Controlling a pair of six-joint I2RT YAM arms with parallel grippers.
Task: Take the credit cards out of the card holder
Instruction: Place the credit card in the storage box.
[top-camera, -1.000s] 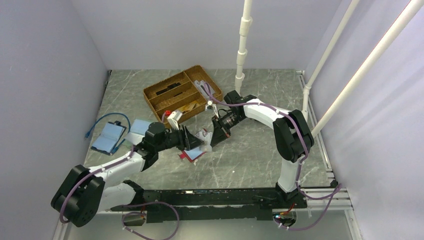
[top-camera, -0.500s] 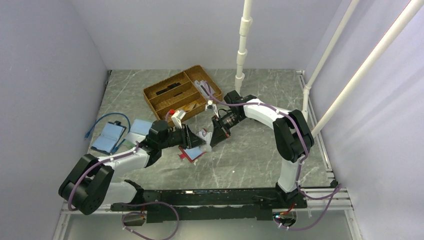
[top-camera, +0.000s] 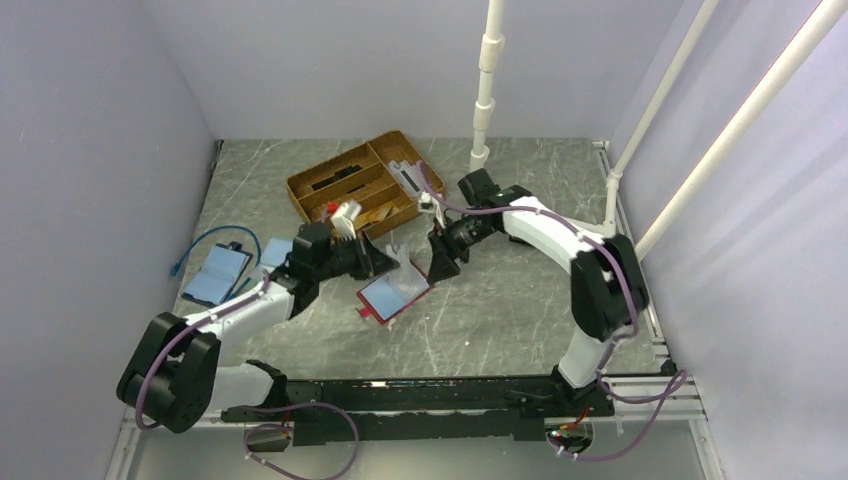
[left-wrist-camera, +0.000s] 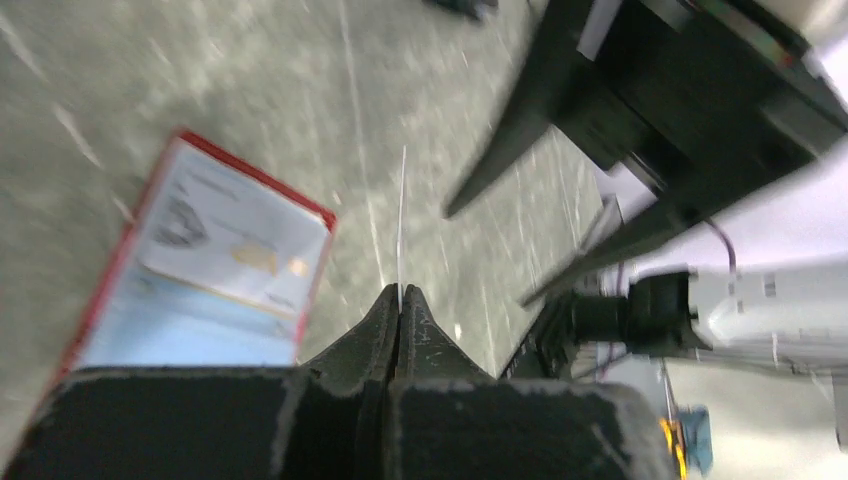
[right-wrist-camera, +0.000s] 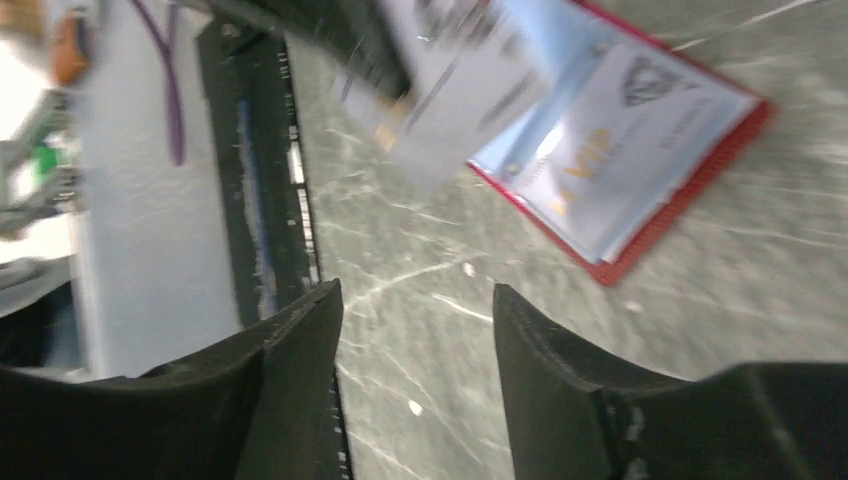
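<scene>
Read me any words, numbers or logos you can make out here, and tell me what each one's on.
"VIP": gold letters on the pale card in the open red card holder.
Emblem and fine print on that card: too blurred to read.
Print on the second card, pinched in the left gripper: too blurred.

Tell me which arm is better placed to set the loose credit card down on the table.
Left. The left gripper is shut on the credit card, held clear of the open card holder; the right gripper is open and empty.
</scene>
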